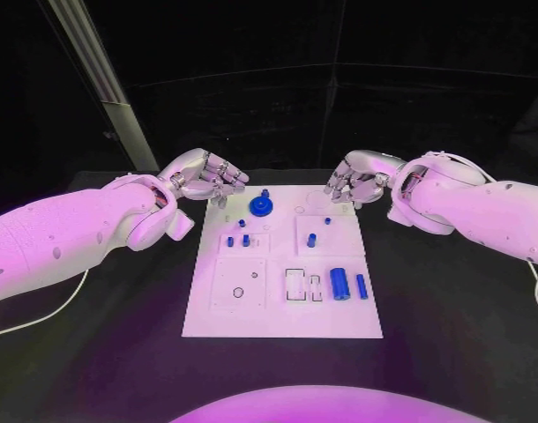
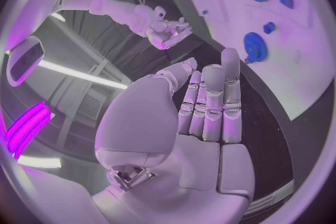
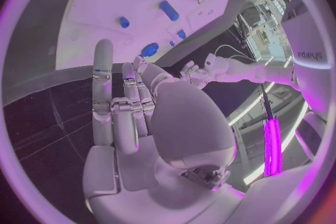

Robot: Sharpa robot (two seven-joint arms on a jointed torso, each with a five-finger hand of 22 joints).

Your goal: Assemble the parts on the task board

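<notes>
- Task board [image 1: 282, 304]: white plate lying flat in the middle of the black desk [image 1: 447, 308], long side running away from the robot.
- Round blue part [image 1: 262, 207] with a short stem stands at the board's far end, left of centre. It also shows in the left wrist view [image 2: 255, 47] and the right wrist view [image 3: 149, 49].
- Two small blue pegs [image 1: 237, 240] stand side by side on the left half of the board, nearer the robot than the round part.
- Two more small blue pieces [image 1: 318, 229] sit on the right half, in the far section.
- Large blue cylinder [image 1: 340, 283] lies flat on the near right section; a thinner blue pin [image 1: 362, 285] lies just beside it, toward the board's right edge. Both parallel to the board's long side.
- Clear or pale outlined pieces [image 1: 301, 284] lie just left of the cylinder; too faint to tell what they are.
- Left hand [image 1: 203, 178]: above the board's far left corner, fingers loosely curled and apart, holding nothing. In its wrist view the fingers [image 2: 210, 103] stand straight together, the palm bare.
- Right hand [image 1: 358, 181]: above the far right corner, near the board's edge, fingers partly bent, nothing in it. Its wrist view shows one finger extended, the others bent, the palm bare.
- Both hands well apart from each other and touching no part.
</notes>
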